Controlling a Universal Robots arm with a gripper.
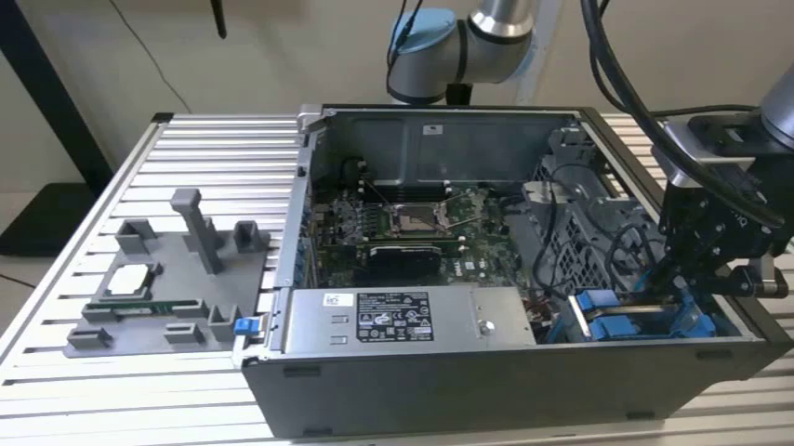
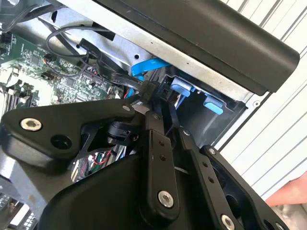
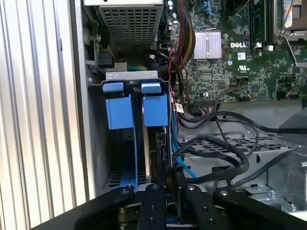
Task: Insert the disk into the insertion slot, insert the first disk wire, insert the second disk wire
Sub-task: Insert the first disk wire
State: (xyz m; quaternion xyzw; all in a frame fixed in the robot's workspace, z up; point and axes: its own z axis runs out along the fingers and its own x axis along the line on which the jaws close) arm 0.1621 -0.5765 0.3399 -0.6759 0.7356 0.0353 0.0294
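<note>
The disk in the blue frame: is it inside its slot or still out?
In. In the first wrist view the disk stands inside the insertion slot, its blue frame between the bay's grey walls.

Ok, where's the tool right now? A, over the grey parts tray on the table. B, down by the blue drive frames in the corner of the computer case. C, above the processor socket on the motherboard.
B: in the exterior view the tool sits low in the computer case corner, right beside the blue drive frames.
</note>
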